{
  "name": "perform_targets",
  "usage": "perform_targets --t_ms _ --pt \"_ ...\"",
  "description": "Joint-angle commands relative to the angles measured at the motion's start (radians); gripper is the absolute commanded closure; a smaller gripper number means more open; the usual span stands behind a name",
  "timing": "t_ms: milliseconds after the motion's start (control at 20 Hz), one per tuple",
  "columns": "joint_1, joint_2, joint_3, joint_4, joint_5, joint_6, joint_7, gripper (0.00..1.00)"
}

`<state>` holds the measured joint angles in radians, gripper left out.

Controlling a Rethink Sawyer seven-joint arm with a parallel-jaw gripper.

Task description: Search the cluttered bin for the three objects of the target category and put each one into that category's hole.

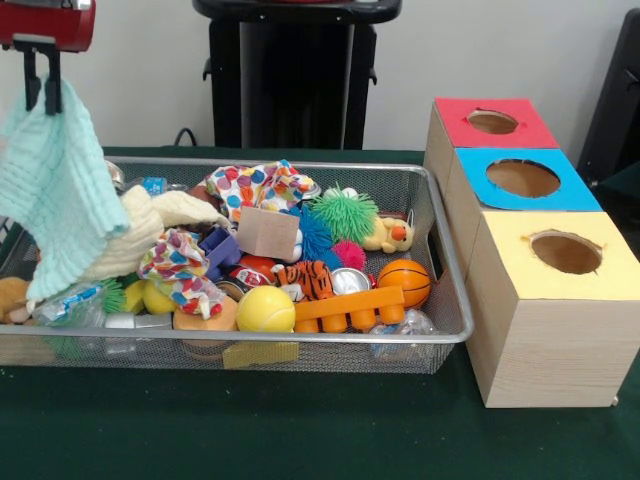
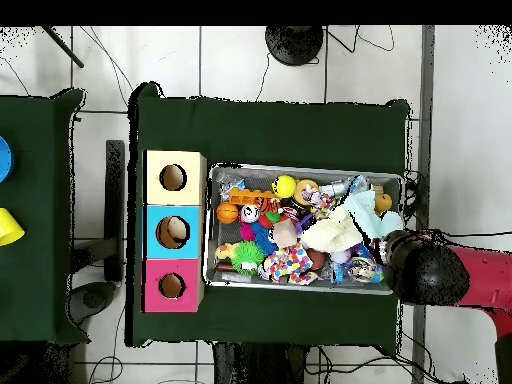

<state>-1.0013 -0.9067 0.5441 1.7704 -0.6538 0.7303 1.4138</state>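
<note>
Nubby mint cloth (image 1: 55, 190) in hand (image 1: 42, 85)

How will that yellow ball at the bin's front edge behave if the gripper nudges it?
The yellow ball is smooth and round, so it would probably roll. The bin wall and orange block beside it would likely stop it quickly.

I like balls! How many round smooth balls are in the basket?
2 that I can see: a yellow ball at the front of the bin, and a small orange basketball to its right near the boxes. More may hide under the clutter.
</note>
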Motion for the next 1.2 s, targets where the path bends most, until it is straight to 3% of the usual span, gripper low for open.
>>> perform_targets --t_ms 50,400,450,1050,1200 --pt "0.011 0.025 0.05 0.034 -0.011 0.05 -0.16 1.0" --pt "0.008 0.032 0.049 0.033 0.001 0.057 -0.153 1.0" --pt "0.008 0.032 0.048 0.034 0.004 0.062 -0.151 0.0" --pt "0.011 0.03 0.05 0.031 0.018 0.072 -0.144 0.0" --pt "0.041 0.022 0.039 0.023 -0.013 0.053 -0.123 0.0"
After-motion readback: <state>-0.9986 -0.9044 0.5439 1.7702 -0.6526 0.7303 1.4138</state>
